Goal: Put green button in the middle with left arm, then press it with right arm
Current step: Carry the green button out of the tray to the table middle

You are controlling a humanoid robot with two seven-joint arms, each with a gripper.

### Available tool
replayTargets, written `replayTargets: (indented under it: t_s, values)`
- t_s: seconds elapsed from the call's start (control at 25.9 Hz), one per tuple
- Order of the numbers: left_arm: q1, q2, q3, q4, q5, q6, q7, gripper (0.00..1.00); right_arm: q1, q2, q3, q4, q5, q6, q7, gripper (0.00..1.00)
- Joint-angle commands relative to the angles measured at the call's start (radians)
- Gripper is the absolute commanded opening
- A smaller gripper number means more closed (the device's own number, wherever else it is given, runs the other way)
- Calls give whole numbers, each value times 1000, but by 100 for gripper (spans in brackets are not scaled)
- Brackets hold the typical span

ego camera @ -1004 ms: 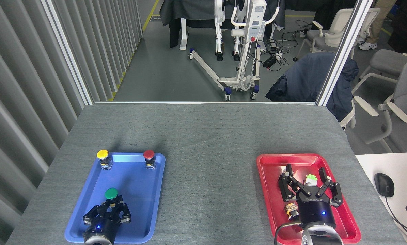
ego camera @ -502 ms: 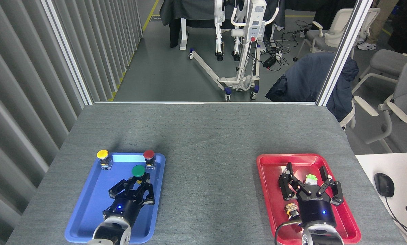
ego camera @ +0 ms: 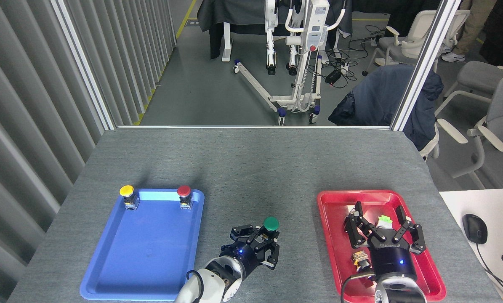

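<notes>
Two arms reach in from the near edge. The left gripper (ego camera: 263, 240) stretches forward and to the right over the bare grey tabletop (ego camera: 251, 168) between the blue tray (ego camera: 108, 269) and the red tray (ego camera: 331, 235), its fingers pinching the base of the green button (ego camera: 271, 224), whose cap sits just beyond the fingertips. The right gripper (ego camera: 379, 229) points straight ahead over the red tray, fingers spread wide and empty well above a white switch (ego camera: 384, 220) with a light-green tip. Far to the left gripper's left, a yellow button (ego camera: 127, 192) and a red button (ego camera: 184, 193) stand at the blue tray's far corners.
</notes>
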Motion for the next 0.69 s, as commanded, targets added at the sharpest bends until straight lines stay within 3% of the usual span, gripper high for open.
replayTargets:
  t_s: [0.0, 0.08, 0.19, 0.27, 0.39, 0.46, 0.66]
  values:
    - [-16, -6, -33, 49, 6, 0, 3, 2, -1, -1, 0, 0, 0, 0, 2, 100]
    - [-16, -6, -35, 49, 8, 0, 3, 6, -1, -1, 0, 0, 0, 0, 0, 100]
    - [-16, -6, -42, 51, 8, 2, -4, 21, -1, 0, 0, 0, 0, 0, 0, 100]
    - [-16, -6, -52, 51, 8, 7, -9, 41, -1, 2, -2, 0, -2, 0, 0, 100]
    - [-16, -6, -75, 52, 3, 16, -4, 81, -1, 2, -2, 0, -2, 0, 0, 100]
    - [-16, -6, -78, 51, 3, 14, -4, 90, -1, 0, -3, 1, -2, 1, 0, 100]
    - [-7, -5, -76, 42, 3, 0, -1, 97, 1, -1, -3, 1, -2, 0, -9, 100]
